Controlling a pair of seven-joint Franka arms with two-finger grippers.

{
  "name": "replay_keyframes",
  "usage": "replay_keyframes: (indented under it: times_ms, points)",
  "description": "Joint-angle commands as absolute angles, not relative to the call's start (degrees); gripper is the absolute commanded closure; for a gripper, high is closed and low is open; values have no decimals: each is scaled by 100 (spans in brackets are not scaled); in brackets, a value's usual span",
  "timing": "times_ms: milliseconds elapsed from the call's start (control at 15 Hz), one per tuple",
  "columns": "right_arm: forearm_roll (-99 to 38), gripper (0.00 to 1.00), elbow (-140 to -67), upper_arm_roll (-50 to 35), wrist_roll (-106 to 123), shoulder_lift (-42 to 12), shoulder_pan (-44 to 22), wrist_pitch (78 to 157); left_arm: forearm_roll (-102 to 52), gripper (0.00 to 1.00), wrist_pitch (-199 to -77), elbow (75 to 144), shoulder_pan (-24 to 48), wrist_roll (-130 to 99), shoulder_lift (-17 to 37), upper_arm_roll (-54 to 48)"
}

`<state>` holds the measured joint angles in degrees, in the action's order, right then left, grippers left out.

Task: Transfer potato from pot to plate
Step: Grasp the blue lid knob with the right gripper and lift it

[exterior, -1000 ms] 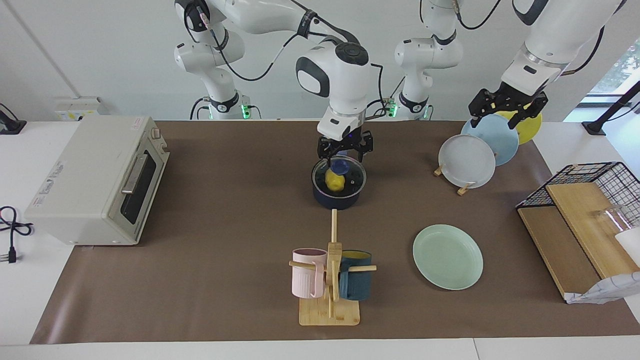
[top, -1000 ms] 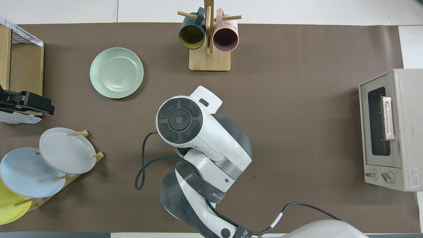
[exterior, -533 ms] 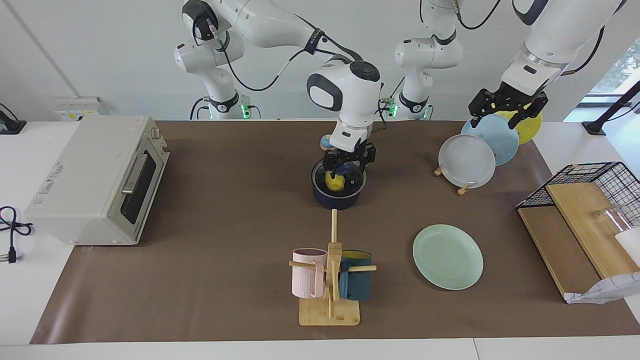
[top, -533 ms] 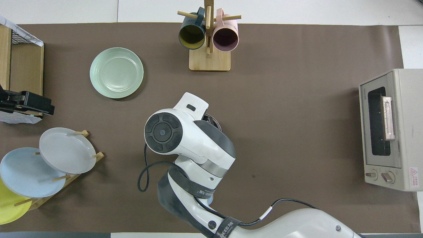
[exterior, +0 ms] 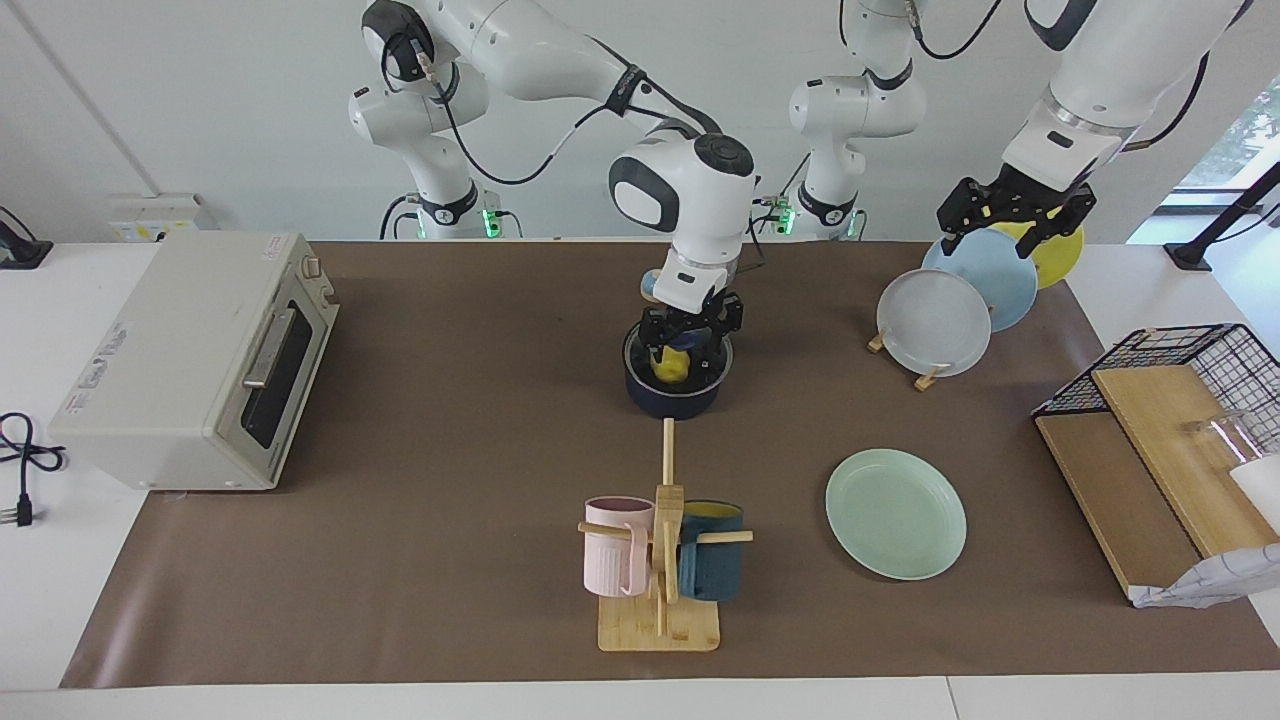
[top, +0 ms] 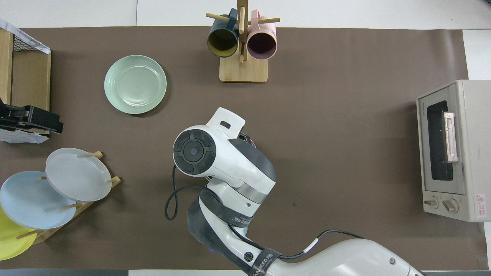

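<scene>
The dark navy pot (exterior: 672,402) stands mid-table with the yellow potato (exterior: 668,368) inside it. My right gripper (exterior: 688,352) is open and lowered to the pot's glass lid, one finger on either side of its blue knob. The mint-green plate (exterior: 895,513) (top: 135,84) lies bare on the mat, farther from the robots than the pot and toward the left arm's end. In the overhead view the right arm (top: 226,161) hides the pot and the potato. My left gripper (exterior: 1015,215) waits, open, over the rack of plates.
A wooden rack (exterior: 888,341) holds grey, light blue and yellow plates. A mug tree (exterior: 660,560) with a pink and a teal mug stands farther out than the pot. A toaster oven (exterior: 200,360) sits at the right arm's end, a wire basket (exterior: 1170,400) at the left arm's.
My right gripper has come down from just above the pot's lid to its knob, and its wrist has shifted slightly. The left arm has not moved.
</scene>
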<state>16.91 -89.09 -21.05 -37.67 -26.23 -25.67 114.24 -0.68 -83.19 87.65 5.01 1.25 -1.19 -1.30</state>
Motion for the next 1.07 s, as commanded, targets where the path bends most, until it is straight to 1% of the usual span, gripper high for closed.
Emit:
replay_keyframes:
  times_ms: [0, 867, 1000]
  points:
    - [1311, 0, -9088, -2162, -3683, -2496, -2382, 11531, -35, 0, -8314, 8859, 448, 88, -211, -185]
    - [1046, 0, -9255, -2162, -3735, -2391, -2391, 11443, -35, 0, -8314, 8859, 448, 88, -211, -185]
    - [1046, 4, -9264, -2162, -3727, -2382, -2391, 11435, -35, 0, -8314, 8859, 448, 88, -211, -185]
